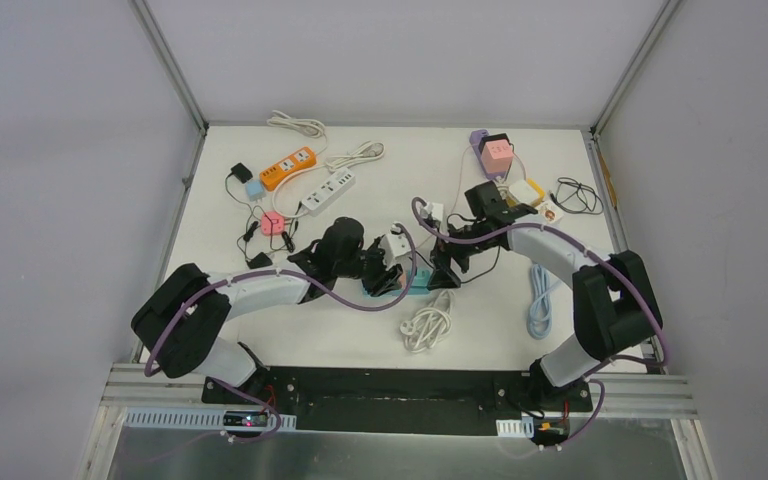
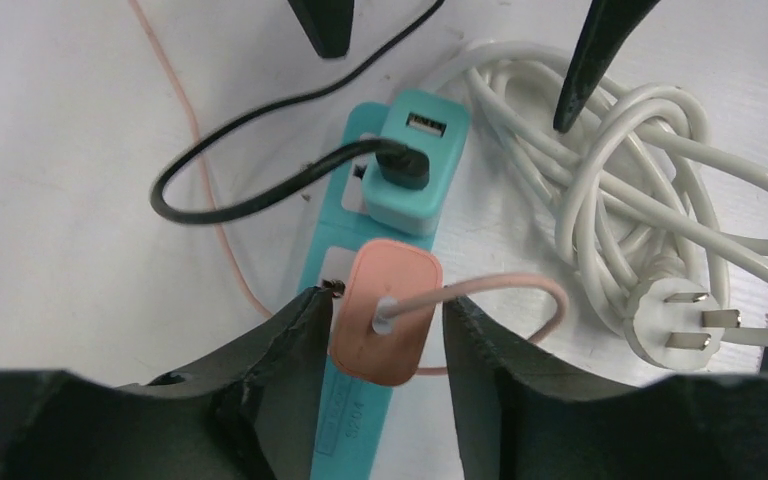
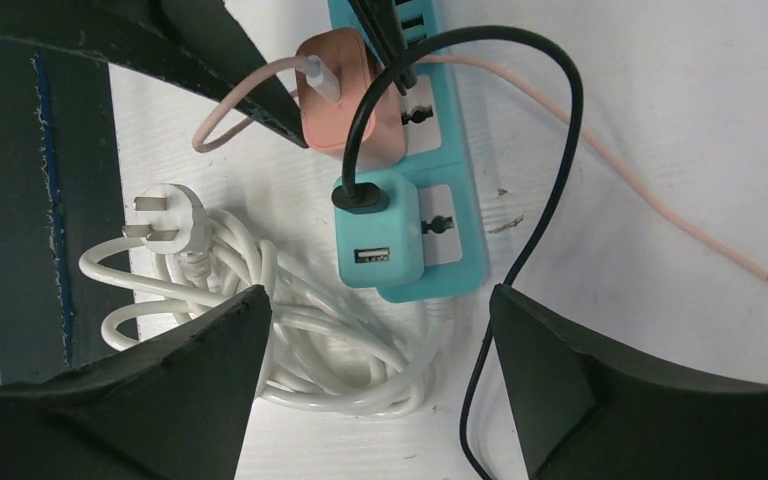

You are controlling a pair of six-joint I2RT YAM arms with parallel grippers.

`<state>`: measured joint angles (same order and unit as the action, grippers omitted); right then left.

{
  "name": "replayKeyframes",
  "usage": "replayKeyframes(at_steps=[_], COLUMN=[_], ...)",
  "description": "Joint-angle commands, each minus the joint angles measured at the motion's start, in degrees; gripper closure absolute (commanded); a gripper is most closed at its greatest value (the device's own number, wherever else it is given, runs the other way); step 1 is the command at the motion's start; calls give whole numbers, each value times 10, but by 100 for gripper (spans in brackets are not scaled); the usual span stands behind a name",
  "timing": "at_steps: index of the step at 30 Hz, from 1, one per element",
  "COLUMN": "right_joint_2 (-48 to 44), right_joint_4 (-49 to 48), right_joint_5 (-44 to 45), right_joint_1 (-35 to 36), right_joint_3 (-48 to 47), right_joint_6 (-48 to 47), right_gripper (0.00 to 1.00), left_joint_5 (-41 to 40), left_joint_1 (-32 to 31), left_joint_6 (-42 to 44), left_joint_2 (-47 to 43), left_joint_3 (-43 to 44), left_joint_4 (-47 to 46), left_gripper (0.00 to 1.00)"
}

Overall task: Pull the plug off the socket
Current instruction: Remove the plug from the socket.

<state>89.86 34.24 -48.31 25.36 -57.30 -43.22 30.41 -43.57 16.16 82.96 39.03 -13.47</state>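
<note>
**Item: pink plug** (image 2: pixel 385 325). A rounded square adapter seated in a teal power strip (image 3: pixel 465 240). A pale pink cable (image 2: pixel 500 285) leaves its top face and loops to the side.

**Location:** the strip lies flat on the white table (image 1: pixel 410 170), near the middle towards the front, between the two arms' ends.

**Left gripper** (image 2: pixel 385 300): opening around the pink plug, with one finger against each flank as the wrist view shows it.

**Adjacent on the same strip:** a teal adapter (image 2: pixel 415 165) in the next socket, just beside the pink plug and towards the strip's end. A black cable (image 2: pixel 230 205) is plugged into its top and arcs over the table.

**Right gripper** (image 3: pixel 380 295): released, jaws spread wide and grasping nothing. It hangs over the strip's end by the teal adapter.

**Beside the strip:** a coiled white cord (image 2: pixel 650 180) lies loose, with its three-pin plug (image 2: pixel 665 320) unplugged on the table.

**Far side of the table:** an orange power strip (image 1: pixel 288 168), a white power strip (image 1: pixel 327 192) and assorted adapters.
</note>
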Motion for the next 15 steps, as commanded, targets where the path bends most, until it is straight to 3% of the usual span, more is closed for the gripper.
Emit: replayKeyframes(at_steps=[1,4,10,15], right_joint_2=[1,10,9,-42], right_joint_4=[28,106,326,343], right_joint_5=[-26,-15,-16,-50], right_joint_1=[-1,-4,-19,-14], right_joint_3=[-45,-80,-143,-77], right_joint_6=[-65,-122,-317,-464], right_gripper=[16,15,14,7], left_joint_5=[-34,-30,-25,-25], left_joint_1=[-5,-5,-5,-5], left_joint_6=[-22,-26,-34,-43], left_joint_2=[-14,-14,-24,-42], left_joint_3=[-25,-32,-39,-54], left_joint_4=[-31,-40,-56,-88], left_gripper=[50,44,42,36])
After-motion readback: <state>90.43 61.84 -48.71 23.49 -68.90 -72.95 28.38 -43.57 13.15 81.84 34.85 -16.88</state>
